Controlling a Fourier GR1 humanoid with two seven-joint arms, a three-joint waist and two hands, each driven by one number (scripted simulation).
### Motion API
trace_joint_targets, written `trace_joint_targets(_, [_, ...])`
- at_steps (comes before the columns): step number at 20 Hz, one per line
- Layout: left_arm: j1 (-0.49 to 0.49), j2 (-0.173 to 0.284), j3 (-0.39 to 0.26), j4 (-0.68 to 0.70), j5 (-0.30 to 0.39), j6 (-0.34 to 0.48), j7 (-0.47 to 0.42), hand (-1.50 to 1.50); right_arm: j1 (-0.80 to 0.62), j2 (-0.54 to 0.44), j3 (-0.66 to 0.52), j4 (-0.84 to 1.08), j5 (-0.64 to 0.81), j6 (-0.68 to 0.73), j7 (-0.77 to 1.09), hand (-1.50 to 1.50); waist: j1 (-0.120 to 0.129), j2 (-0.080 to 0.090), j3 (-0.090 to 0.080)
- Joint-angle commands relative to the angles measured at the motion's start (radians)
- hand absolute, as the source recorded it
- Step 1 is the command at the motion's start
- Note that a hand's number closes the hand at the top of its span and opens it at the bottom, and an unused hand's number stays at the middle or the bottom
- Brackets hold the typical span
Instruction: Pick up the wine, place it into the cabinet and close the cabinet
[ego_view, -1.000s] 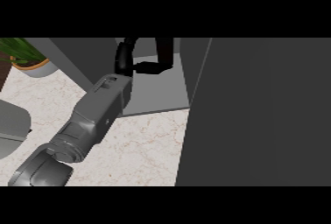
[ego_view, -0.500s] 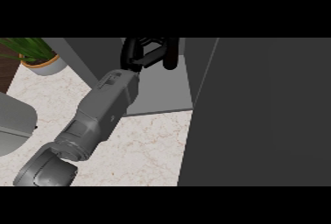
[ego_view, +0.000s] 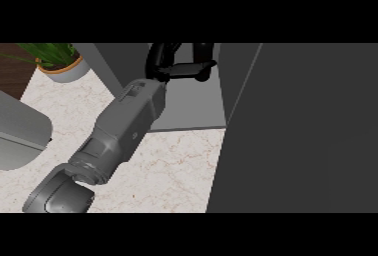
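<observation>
My left hand (ego_view: 171, 64) reaches from the lower left into the open grey cabinet (ego_view: 184, 107), just over its floor near the view's top edge. Its black fingers and thumb are curled round a dark upright shape, the wine bottle (ego_view: 200, 54), which is mostly hidden by the hand and cut off at the top. The cabinet door (ego_view: 303, 130) stands open as a big dark panel that fills the right half of the view. My right hand does not show.
A potted plant (ego_view: 60, 62) stands at the top left on the marble counter (ego_view: 177, 170). A grey rounded object (ego_view: 18, 135) sits at the left edge. The open door blocks everything to the right.
The left hand is about as deep in the cabinet as before. The whole scene has slid a little to the right in the view.
</observation>
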Motion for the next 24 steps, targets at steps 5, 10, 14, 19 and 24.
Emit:
trace_joint_targets(5, [0.061,-0.015,-0.037,-0.074,0.027,-0.035,0.02,-1.5,0.002,0.006,0.032,-0.204,0.018,-0.05,0.146,-1.5,0.027,-0.01,-0.001])
trace_joint_targets(10, [0.128,-0.015,-0.063,-0.179,0.066,-0.093,0.069,-1.5,0.107,-0.036,-0.023,-0.215,-0.028,-0.026,0.068,-1.5,0.036,-0.021,0.001])
trace_joint_targets(14, [0.273,-0.015,-0.161,-0.283,0.104,-0.121,0.027,-1.5,0.097,-0.046,-0.031,-0.216,-0.04,-0.02,0.096,-1.5,0.038,-0.025,0.0])
trace_joint_targets(19, [0.405,-0.015,-0.249,-0.458,0.161,-0.107,0.074,-1.5,0.086,-0.038,-0.029,-0.2,-0.035,-0.021,0.08,-1.5,0.054,-0.028,0.001])
trace_joint_targets(24, [0.527,-0.015,-0.298,-0.638,0.16,-0.046,0.148,-1.5,0.07,-0.041,-0.063,-0.212,-0.052,-0.037,0.116,-1.5,0.08,-0.027,0.0])
